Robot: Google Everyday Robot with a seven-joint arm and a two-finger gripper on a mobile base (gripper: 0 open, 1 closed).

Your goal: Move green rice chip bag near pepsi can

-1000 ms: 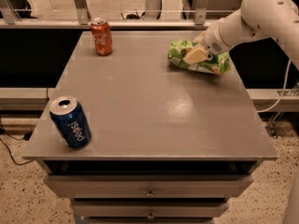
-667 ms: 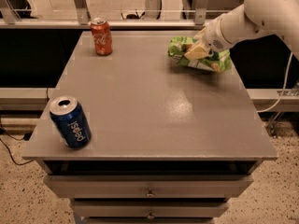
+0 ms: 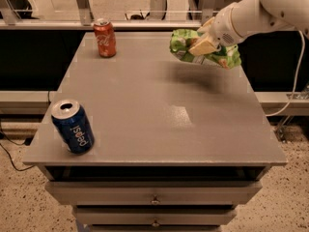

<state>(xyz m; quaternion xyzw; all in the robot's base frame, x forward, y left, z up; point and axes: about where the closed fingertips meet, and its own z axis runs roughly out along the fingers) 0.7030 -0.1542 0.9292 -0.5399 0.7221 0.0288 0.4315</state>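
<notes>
Gripper [image 3: 205, 45] clamped on one green rice chip bag [image 3: 182, 41], seemingly held just above table [image 3: 169, 115]. One pepsi can [image 3: 72, 127] front-left, one red can [image 3: 105, 37] rear-left.

The single camera looks down at a slant from in front of the desk [image 3: 159, 124], facing its far edge, near enough that the whole top and the drawer fronts [image 3: 154, 193] below fill the view. The pepsi can [image 3: 73, 127] sits nearest the lens at lower left. The end effector [image 3: 205, 45] shows at upper right, clasping the green rice chip bag [image 3: 182, 41] above the far right corner.
</notes>
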